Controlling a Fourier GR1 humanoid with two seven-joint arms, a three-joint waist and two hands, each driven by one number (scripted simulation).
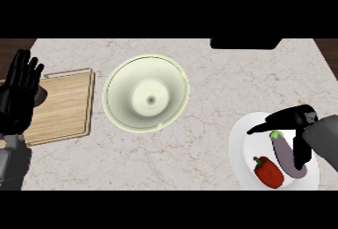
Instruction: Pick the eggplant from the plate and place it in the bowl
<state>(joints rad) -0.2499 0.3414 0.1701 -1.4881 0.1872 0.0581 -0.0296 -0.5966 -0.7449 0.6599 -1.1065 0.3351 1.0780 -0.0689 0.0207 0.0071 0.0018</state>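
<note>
Two robot hands: we see one at each side of the view, both black, on grey forearms.
Left robot hand (20, 91): it rests open at the left edge with its fingers straight and pointing up, over the left end of the cutting board (63, 107); it holds nothing.
Right robot hand (293, 120): it is over the plate at the lower right. Its thumb stretches out to the left above the stem end of the eggplant, and its fingers (301, 152) reach down along the eggplant's right side. We read it as spread and not closed round anything.
Eggplant (285, 156): purple with a green stem end, it lies lengthwise on the right part of the plate, partly covered by the fingers.
Plate (243, 147): white, it sits at the lower right of the worktop (198, 147) and is partly cut off by the view's edge.
Red pepper (268, 172): it lies on the same plate, just beside the eggplant on its left.
Bowl (125, 80): pale and round, with nothing in it, it stands near the middle of the worktop, well apart from the plate and just right of the cutting board.
Far edge: we see a dark block (244, 43) there, but we cannot tell what it is.
</note>
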